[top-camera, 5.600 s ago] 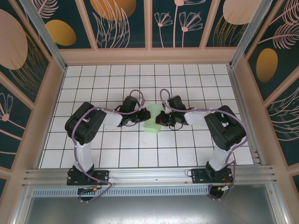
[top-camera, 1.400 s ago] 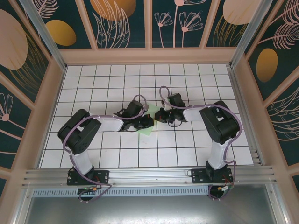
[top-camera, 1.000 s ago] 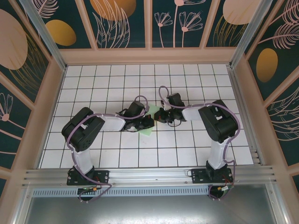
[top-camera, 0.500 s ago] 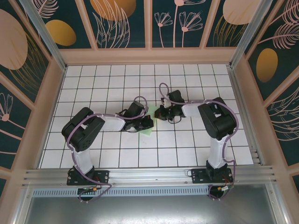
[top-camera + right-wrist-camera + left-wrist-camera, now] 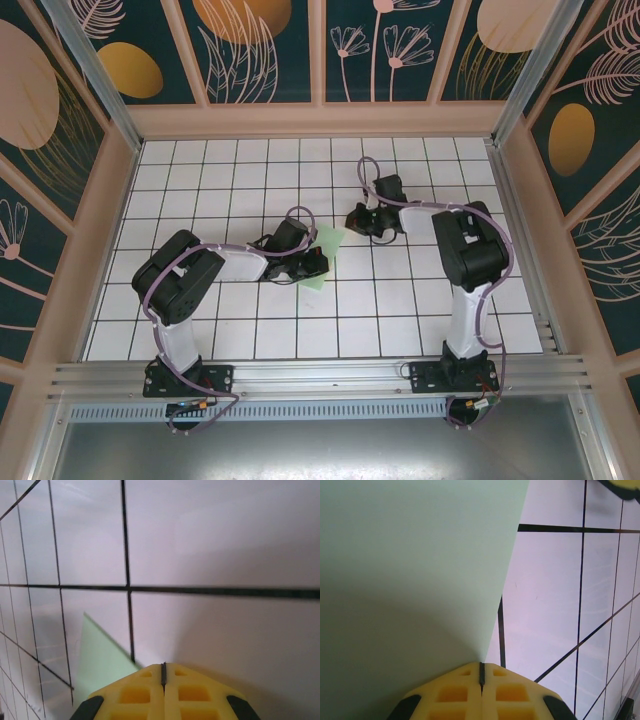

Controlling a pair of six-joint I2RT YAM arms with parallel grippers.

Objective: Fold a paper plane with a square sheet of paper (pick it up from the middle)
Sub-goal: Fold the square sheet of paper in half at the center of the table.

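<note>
Folding is partway: the paper lies on the table as a folded shape with one pointed corner, not yet a dart. The left gripper, jaws closed, sits at its right edge, seemingly pressing rather than pinching. The right gripper, closed and empty, has backed off from the paper it touched a second ago.

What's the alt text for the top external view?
Two black robot arms reach over a white grid-tiled table; the left gripper, shut, is down at a partly folded mint-green sheet of paper near the centre. The right gripper, also shut, is off the paper, just past its far right corner.
</note>
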